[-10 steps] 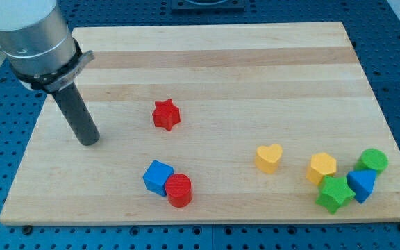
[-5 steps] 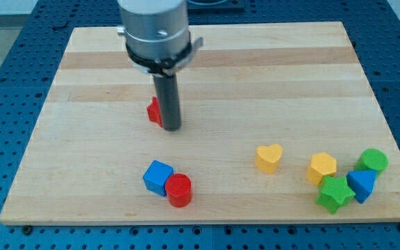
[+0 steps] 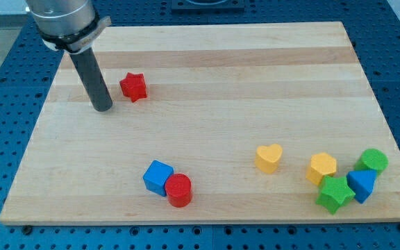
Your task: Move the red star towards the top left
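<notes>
The red star (image 3: 134, 87) lies on the wooden board (image 3: 207, 62) in the upper left part of the view. My tip (image 3: 103, 107) rests on the board just left of the star and slightly below it, with a small gap between them. The dark rod rises from the tip to the grey arm body at the view's top left.
A blue cube (image 3: 158, 177) and a red cylinder (image 3: 179, 190) touch near the bottom middle. A yellow heart (image 3: 269, 158) sits right of centre. A yellow hexagon (image 3: 321, 168), green star (image 3: 335, 194), blue triangle (image 3: 362, 185) and green cylinder (image 3: 373, 161) cluster at the bottom right.
The red star has slid up and left from the board's middle left. My tip swung from the far left to the star's right side, then ended on its left.
</notes>
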Robot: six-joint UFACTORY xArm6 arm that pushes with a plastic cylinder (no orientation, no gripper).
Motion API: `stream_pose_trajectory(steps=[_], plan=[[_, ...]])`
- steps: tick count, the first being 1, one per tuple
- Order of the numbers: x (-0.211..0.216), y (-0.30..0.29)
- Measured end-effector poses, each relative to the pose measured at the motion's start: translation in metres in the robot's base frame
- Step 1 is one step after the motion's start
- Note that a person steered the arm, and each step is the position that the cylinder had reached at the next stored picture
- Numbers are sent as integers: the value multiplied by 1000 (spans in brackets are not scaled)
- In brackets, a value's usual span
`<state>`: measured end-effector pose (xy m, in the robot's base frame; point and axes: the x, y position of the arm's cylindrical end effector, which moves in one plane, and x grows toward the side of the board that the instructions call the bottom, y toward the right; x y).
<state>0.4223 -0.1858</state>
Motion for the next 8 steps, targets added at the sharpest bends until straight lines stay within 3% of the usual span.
stream_pose_trajectory(steps=[1,3,8], plan=[[-5,14],[-64,11],[-72,-17]])
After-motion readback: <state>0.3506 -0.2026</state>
